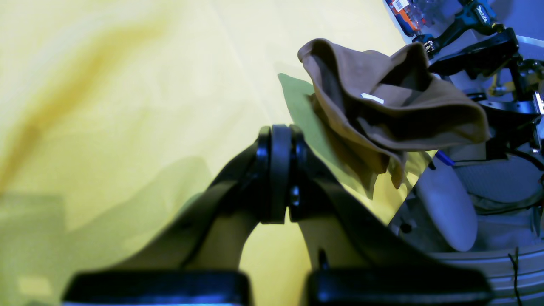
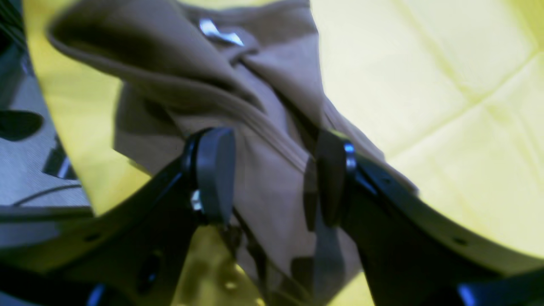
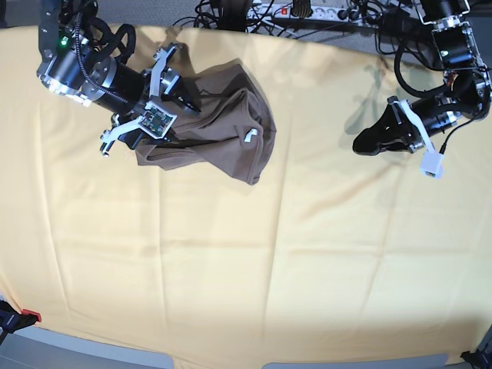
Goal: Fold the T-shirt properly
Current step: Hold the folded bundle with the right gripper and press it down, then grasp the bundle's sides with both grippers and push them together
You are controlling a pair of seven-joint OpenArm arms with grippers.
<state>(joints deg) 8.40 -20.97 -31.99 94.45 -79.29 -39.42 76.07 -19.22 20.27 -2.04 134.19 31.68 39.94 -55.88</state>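
Two arms were in my base view, and I read them left to right. Far left, my right gripper (image 3: 178, 98) sat high over the T-shirt (image 3: 219, 131), which lay crumpled in a heap near the far edge of the yellow cloth (image 3: 246, 261). Its fingers (image 2: 214, 174) stood spread with brown fabric between them, not yet pinched. The shirt looked thin, light and limp, so I judged it would sag and slide unless taken at a hem or shoulder seam, not mid-bunch. A small white tag (image 3: 250, 135) showed near the collar. Well apart on the right, my left gripper (image 3: 367, 144) hovered with fingers pressed together, holding nothing.
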